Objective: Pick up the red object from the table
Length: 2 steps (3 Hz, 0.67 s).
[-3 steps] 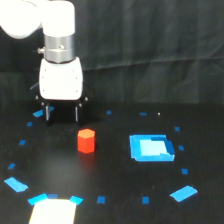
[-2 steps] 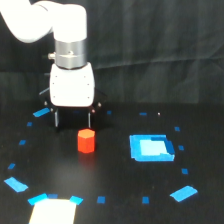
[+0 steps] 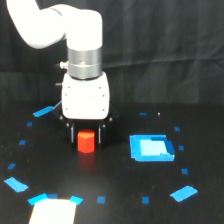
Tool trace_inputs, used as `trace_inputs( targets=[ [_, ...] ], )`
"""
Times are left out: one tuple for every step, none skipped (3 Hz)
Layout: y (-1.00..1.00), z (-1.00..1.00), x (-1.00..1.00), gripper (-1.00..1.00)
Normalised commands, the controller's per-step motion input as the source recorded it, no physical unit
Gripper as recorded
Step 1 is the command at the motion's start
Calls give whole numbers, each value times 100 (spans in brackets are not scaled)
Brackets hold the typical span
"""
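The red object (image 3: 86,141) is a small red-orange block standing on the black table (image 3: 115,190), left of centre in the exterior view. My gripper (image 3: 86,134) hangs from the white head (image 3: 85,97) directly over it, open, with one dark finger (image 3: 71,135) on each side of the block. The fingers straddle the block's upper half; I cannot tell whether they touch it. The block's base rests on the table.
A bright blue square piece (image 3: 151,148) lies to the exterior view's right of the block. Blue tape marks (image 3: 183,192) ring the table, with a pale patch (image 3: 52,212) at the front left. A black curtain hangs behind.
The arm has swung toward the exterior view's right and forward, then come down, so the fingers now straddle the red block. The block has not moved.
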Motion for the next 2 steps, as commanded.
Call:
trace_inputs(
  targets=[
    [-2, 100, -100, -100],
    [-21, 98, 21, -100]
  ],
)
